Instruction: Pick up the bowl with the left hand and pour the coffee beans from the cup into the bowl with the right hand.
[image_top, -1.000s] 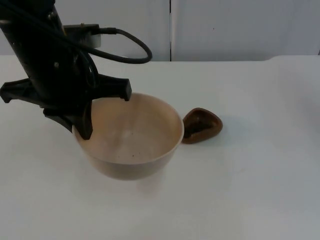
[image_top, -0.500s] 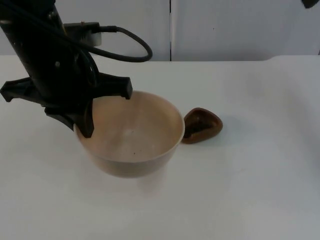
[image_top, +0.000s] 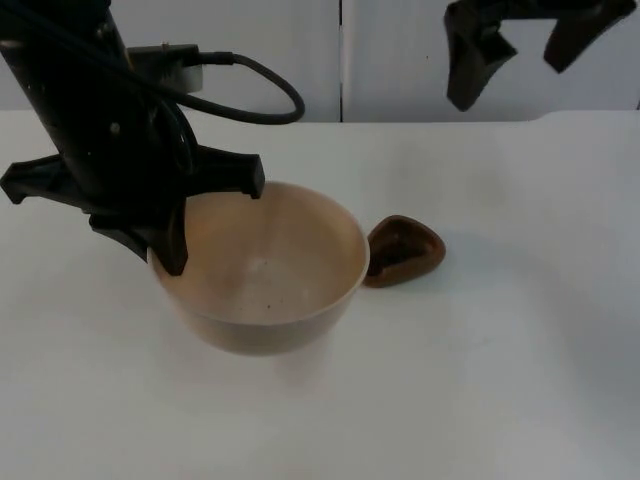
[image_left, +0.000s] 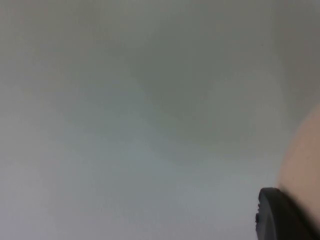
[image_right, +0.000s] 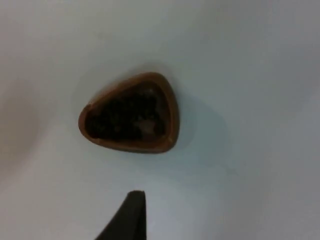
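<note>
Hanging just above the white table near its left side, the cream bowl is held by its left rim, its shadow showing on the surface beneath it. One dark finger of the left gripper reaches down inside the bowl against the rim wall, and the rest of the gripper's body sits outside that same rim, so the fingers are pinching the bowl's wall between them. In the left wrist view a curve of the bowl lies right against a black fingertip, with bare table behind it. The bowl's inside looks pale, with only a few tiny dark specks on its floor.

Beyond the bowl's right rim, clear of it, stands the small brown cup, rounded-triangular in outline, resting on the table towards the middle. The right wrist view looks straight down into the cup and shows a dark fill of coffee beans inside. A black fingertip of that arm stands well apart from the cup's rim.

The right gripper hangs high over the table's far edge, in front of the grey partition wall, well apart from the cup. Its two fingers are spread wide and hold nothing.
</note>
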